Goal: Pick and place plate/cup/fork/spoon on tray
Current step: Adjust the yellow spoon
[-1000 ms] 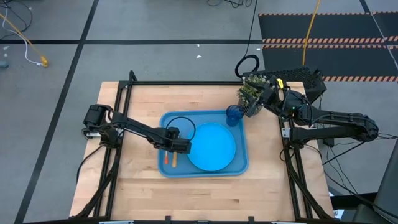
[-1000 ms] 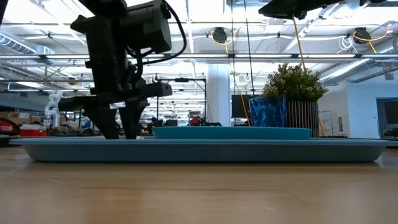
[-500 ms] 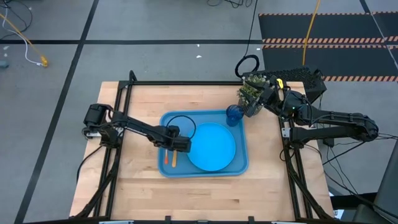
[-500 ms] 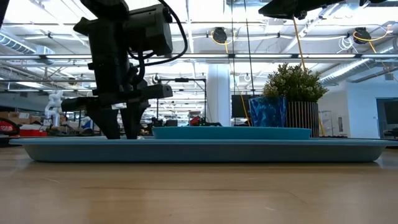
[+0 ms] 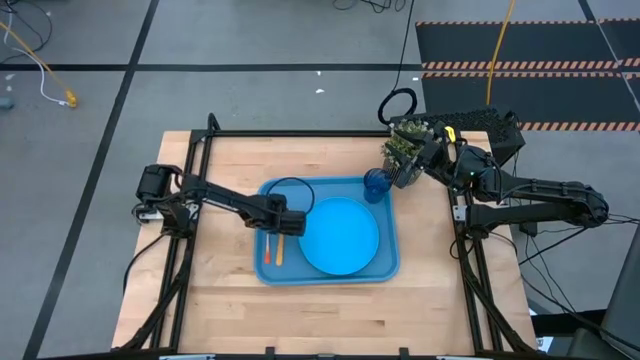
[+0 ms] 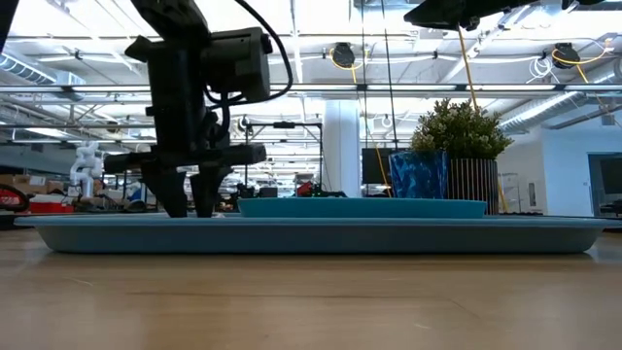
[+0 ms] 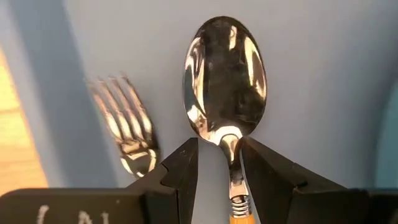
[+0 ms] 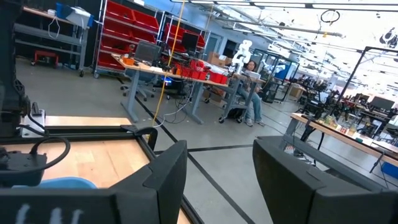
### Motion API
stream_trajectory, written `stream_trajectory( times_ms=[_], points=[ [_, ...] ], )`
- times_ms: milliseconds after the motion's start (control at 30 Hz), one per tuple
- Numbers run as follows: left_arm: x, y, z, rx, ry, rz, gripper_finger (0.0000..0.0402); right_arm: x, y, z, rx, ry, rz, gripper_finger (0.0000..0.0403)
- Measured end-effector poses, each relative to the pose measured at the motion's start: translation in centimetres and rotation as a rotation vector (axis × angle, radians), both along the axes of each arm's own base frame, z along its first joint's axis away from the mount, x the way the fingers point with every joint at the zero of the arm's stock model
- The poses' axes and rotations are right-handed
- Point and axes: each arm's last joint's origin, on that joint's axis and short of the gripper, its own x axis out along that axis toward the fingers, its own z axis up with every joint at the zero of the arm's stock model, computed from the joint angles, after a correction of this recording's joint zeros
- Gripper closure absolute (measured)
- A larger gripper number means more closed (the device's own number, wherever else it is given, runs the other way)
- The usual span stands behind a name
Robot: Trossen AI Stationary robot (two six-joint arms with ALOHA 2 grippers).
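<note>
One potted plant [image 5: 404, 148] stood at the desk's [image 5: 230, 160] far right corner, just beside the single dark-blue cup [image 5: 376, 184], which sat in the far right corner of the tray [image 5: 390, 262]. The one plate [image 5: 341, 235] lay flat in the tray's right part. One fork [image 5: 268, 252] and one spoon [image 5: 280, 250] lay side by side in the tray's left part, their front ends covered from above by the left gripper [image 5: 284, 224]. In the left wrist view that gripper's fingers [image 7: 184, 167] stood spread on either side of the spoon's [image 7: 224, 74] neck, not pressing it, with the fork's [image 7: 124, 127] handle hidden behind one finger. At desk height the cutlery was hidden behind the tray's rim [image 6: 321, 233]. The right gripper [image 5: 432, 150] hung above the plant, fingers [image 8: 163, 174] spread, holding nothing. A person sat far off in the room.
</note>
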Motion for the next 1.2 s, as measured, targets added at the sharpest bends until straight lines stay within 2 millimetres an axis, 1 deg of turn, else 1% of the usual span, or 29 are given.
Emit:
stream_trajectory(
  times_ms=[267,433,833,1200],
  points=[
    [-0.1,0.2,0.0,0.007,0.007,0.007,0.0273,0.0,0.0,0.0,0.0,0.0,0.002,0.0227],
    [0.1,0.0,0.0,0.005,-0.01,0.005,0.0273,0.0,0.0,0.0,0.0,0.0,0.002,0.0227],
    [-0.1,-2.0,0.0,-0.007,-0.027,0.012,0.0273,0.0,0.0,-0.1,0.002,0.007,0.002,0.0227],
    [-0.1,-3.1,0.1,-0.051,-0.043,0.009,0.0273,0.0,0.0,-0.1,0.002,0.007,0.002,0.0227]
  ],
)
